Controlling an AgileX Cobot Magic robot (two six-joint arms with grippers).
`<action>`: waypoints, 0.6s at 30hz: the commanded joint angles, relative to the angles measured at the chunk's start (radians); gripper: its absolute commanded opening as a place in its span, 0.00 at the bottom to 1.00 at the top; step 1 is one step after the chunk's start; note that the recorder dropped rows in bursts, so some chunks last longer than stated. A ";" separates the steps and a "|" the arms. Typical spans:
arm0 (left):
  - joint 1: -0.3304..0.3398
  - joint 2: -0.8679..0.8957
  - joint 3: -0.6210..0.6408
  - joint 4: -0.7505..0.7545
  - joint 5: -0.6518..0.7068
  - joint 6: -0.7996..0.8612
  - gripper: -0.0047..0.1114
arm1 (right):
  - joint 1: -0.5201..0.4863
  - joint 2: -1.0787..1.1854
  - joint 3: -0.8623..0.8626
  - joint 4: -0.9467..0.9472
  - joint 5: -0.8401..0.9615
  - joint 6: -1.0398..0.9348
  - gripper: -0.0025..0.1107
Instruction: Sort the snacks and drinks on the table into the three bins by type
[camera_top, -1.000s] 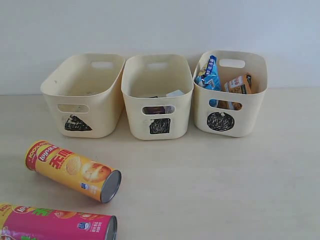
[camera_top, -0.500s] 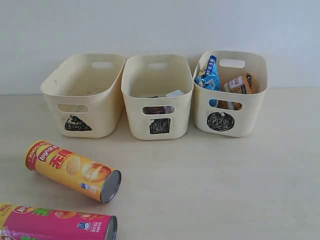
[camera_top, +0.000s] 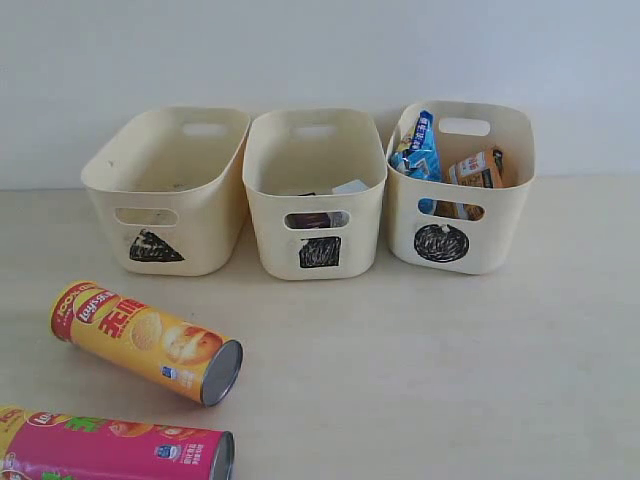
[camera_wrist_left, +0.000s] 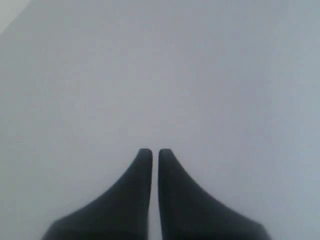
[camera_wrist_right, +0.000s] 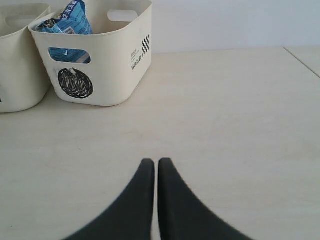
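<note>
A yellow-orange chip tube (camera_top: 146, 340) and a magenta chip tube (camera_top: 112, 448) lie on the beige table (camera_top: 430, 370) at the front left. Three cream bins stand at the back. The triangle bin (camera_top: 168, 190) looks empty. Inside the square bin (camera_top: 315, 192) lie a dark purple carton (camera_top: 312, 219) and a white and blue carton (camera_top: 350, 187). The circle bin (camera_top: 462, 185) (camera_wrist_right: 95, 55) holds the blue bag (camera_top: 417, 150) (camera_wrist_right: 67, 20) and the orange bag (camera_top: 474, 172). My left gripper (camera_wrist_left: 151, 151) is shut before a blank pale surface. My right gripper (camera_wrist_right: 151, 161) is shut over bare table. Neither arm shows in the exterior view.
A pale wall (camera_top: 320, 50) rises right behind the bins. In the right wrist view a table edge or seam (camera_wrist_right: 302, 62) runs at the far corner.
</note>
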 joint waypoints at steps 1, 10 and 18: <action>0.001 0.167 -0.187 0.350 0.351 -0.070 0.07 | -0.006 -0.006 0.000 -0.001 -0.010 0.005 0.02; -0.109 0.488 -0.479 0.249 1.138 0.319 0.07 | -0.006 -0.006 0.000 -0.001 -0.010 0.005 0.02; -0.202 0.724 -0.735 -0.309 1.625 1.006 0.07 | -0.006 -0.006 0.000 -0.001 -0.010 0.005 0.02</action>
